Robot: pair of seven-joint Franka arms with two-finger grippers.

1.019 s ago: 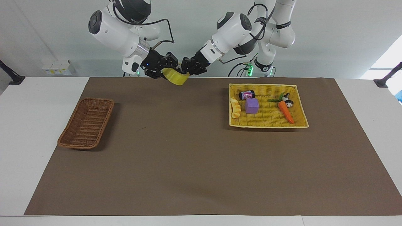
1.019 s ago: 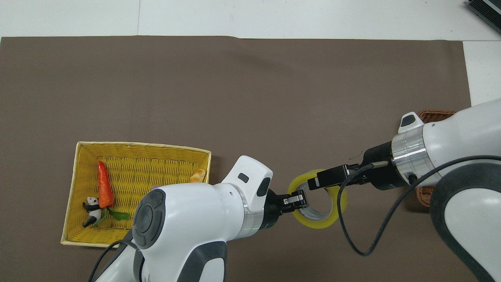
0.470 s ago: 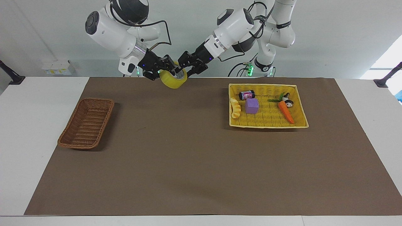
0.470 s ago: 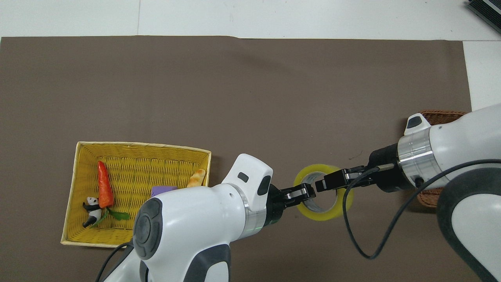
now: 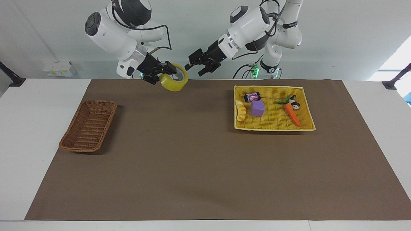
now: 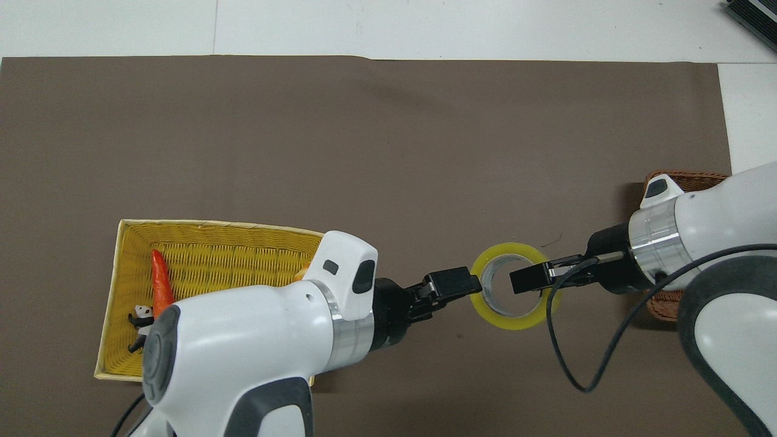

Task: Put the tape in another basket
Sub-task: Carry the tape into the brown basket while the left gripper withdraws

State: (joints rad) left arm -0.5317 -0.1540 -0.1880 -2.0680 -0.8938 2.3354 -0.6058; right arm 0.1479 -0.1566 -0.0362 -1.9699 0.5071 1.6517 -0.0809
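The tape (image 5: 171,85), a yellow roll with a white core, hangs in the air over the brown mat near the robots' edge. My right gripper (image 5: 167,73) is shut on its rim, with one finger inside the ring; the overhead view shows the tape (image 6: 521,321) and the right gripper (image 6: 529,280) the same way. My left gripper (image 5: 196,66) is open and empty, a little apart from the tape on the side of the yellow basket; it also shows in the overhead view (image 6: 452,284). The dark brown wicker basket (image 5: 96,103) stands empty at the right arm's end, partly hidden by the right arm in the overhead view (image 6: 686,178).
A yellow basket (image 5: 273,87) at the left arm's end holds a purple cube (image 5: 257,108), a carrot (image 5: 292,115), a panda toy (image 5: 294,103), a small can (image 5: 252,97) and a bread piece (image 5: 240,110). The brown mat (image 5: 199,160) covers the table.
My left gripper has let go of the tape and drawn back toward the yellow basket. My right gripper has kept the tape and carried it slightly toward the right arm's end.
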